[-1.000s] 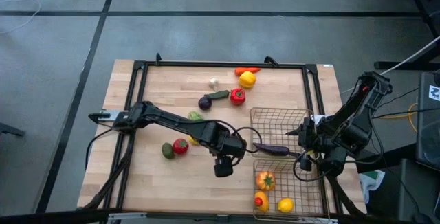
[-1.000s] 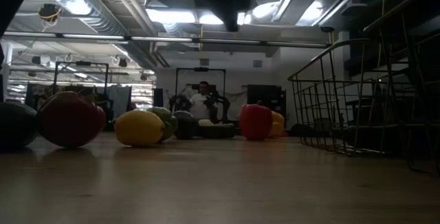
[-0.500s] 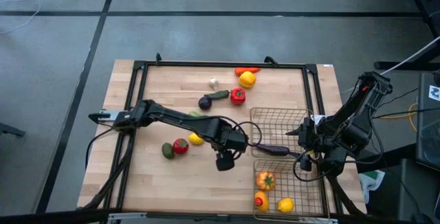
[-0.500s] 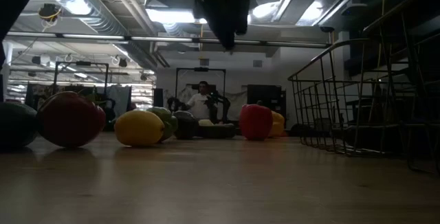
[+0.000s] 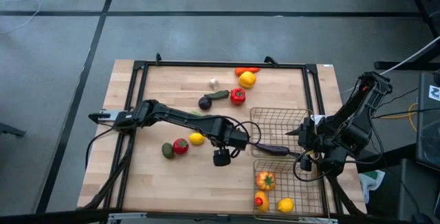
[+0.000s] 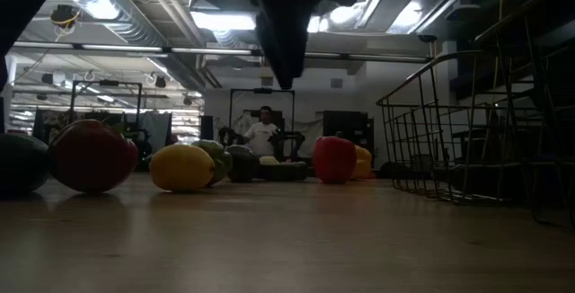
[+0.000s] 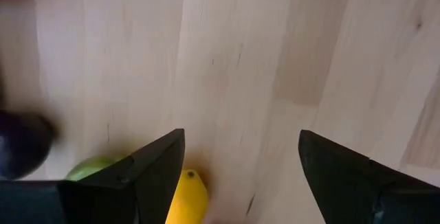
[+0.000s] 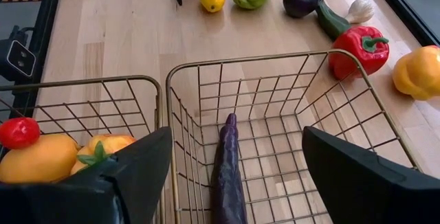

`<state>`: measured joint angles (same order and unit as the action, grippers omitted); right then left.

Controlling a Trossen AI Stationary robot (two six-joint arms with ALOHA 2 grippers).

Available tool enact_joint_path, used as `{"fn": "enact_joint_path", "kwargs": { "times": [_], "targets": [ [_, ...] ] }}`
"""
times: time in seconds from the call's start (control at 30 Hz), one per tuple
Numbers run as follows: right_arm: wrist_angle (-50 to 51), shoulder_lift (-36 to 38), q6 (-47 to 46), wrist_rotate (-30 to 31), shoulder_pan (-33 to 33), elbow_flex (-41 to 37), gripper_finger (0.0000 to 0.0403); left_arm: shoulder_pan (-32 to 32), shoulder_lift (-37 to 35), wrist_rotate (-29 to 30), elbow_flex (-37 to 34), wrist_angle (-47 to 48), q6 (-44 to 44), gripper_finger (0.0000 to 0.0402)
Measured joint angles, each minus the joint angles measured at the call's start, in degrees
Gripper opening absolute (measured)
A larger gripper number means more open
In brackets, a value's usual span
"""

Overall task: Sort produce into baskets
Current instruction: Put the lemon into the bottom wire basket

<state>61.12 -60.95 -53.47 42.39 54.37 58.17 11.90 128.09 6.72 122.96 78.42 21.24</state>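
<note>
While loose produce remains on the tabletop, the piece nearest the working gripper is the yellow lemon [image 5: 197, 139], which lies near the middle of the tabletop, toward its left side. The red tomato [image 5: 180, 146] and the green avocado [image 5: 167, 150] lie just beyond it, farther toward the left edge.

The left gripper [image 5: 221, 158] hangs above bare wood, between the lemon and the baskets. The lemon therefore lies toward the left edge and slightly toward the far edge from this gripper. In the left wrist view the fingers stand spread with nothing held between them, and the lemon [image 7: 187, 198] shows just beside one finger, on its inner side. Its long axis appears to run roughly parallel to the fingers, though only one end is visible.

The far basket [image 5: 278, 114] holds the purple eggplant [image 5: 272, 149], which lies flat along the wall next to the near basket [image 5: 322, 193]. The near basket holds three red, yellow and orange pieces.

The right gripper [image 5: 302, 157] waits over the seam between the two baskets, fingers spread and empty. It is well apart from the lemon, so the left arm is the nearer one.

Judgement: the coming move calls for shifting the left gripper toward the left edge until the lemon sits between the fingers.
</note>
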Motion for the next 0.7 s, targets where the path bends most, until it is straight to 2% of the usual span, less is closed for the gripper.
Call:
{"fn": "enact_joint_path", "kwargs": {
  "times": [0.2, 0.37, 0.47, 0.7],
  "targets": [
    [-0.02, 0.0, 0.0, 0.0, -0.01, 0.0, 0.0325, -0.17, -0.02, -0.06, 0.0, -0.56, -0.2, 0.0282],
    [-0.04, 0.0, -0.02, -0.01, -0.01, 0.0, 0.0325, -0.49, -0.01, -0.02, 0.0, 9.33, -3.74, 0.0283],
    [-0.05, 0.0, -0.02, -0.01, -0.01, 0.0, 0.0325, -0.44, 0.23, -0.02, -0.05, 11.79, -5.88, 0.0283],
    [-0.11, 0.0, -0.02, -0.03, 0.0, 0.0, 0.0325, -0.44, 0.33, -0.05, -6.08, 11.6, -9.79, 0.0283]
  ]
}}
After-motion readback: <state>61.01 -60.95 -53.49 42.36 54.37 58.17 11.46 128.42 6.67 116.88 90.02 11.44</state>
